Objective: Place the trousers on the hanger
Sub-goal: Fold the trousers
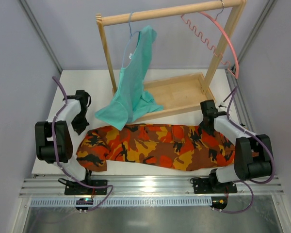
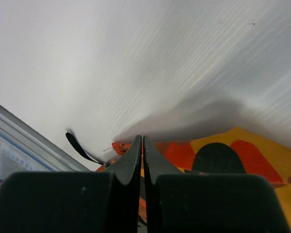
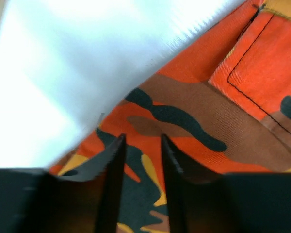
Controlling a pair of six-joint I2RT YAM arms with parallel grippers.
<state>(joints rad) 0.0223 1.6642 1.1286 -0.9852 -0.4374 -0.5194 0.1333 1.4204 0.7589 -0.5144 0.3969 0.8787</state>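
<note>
letting go: left end effector (image 2: 142, 138) pressed together at trousers (image 1: 155, 145) edge, right end effector (image 3: 141, 138) spread above them; next: both move back from trousers.

Black left end effector (image 2: 141, 139) jaws pressed together, tips at edge of orange-red-yellow-black camouflage cloth trousers (image 2: 242, 158), 4 o'clock; white table (image 2: 136, 58), 12 o'clock.

Trousers (image 1: 155, 145): matt woven cloth. Rack (image 1: 174, 12): bare wood. Hanger (image 1: 231, 46): smooth pink plastic, metal hook.
</note>
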